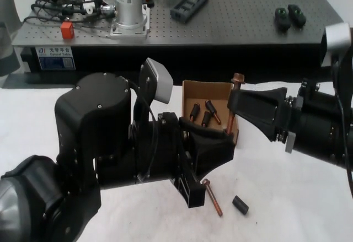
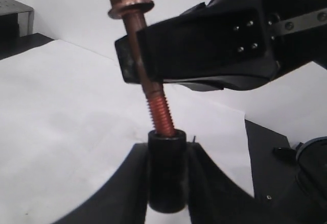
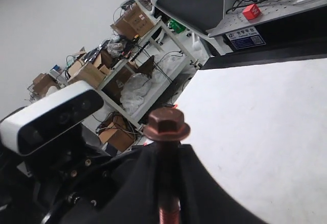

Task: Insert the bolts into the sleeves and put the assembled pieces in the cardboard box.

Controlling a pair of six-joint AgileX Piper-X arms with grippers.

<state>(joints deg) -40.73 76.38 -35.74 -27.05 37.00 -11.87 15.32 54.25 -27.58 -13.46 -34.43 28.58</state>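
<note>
White surface (image 1: 292,192) across the lower frame; dark perforated table (image 1: 231,16) with cables (image 1: 55,5) along the top. At centre a cardboard box (image 1: 207,89) with finished pieces (image 1: 194,111), partly hidden by the left arm (image 1: 105,137). Lower centre: loose bolt (image 1: 213,198), loose sleeve (image 1: 239,204). Clamped by right fingers (image 2: 204,45), a bolt (image 2: 153,106); by left fingers (image 2: 212,193), a sleeve (image 2: 166,178), bolt tip in its mouth.

The tip of the bolt (image 2: 159,109) is hidden inside the sleeve (image 2: 167,173) (depth unclear); the left arm (image 1: 110,137) covers the cardboard box's (image 1: 212,89) near side.

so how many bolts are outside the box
2: one bolt in the right gripper, tip at the left gripper's sleeve; another bolt on the table by a loose sleeve. Arms may hide more.
</note>
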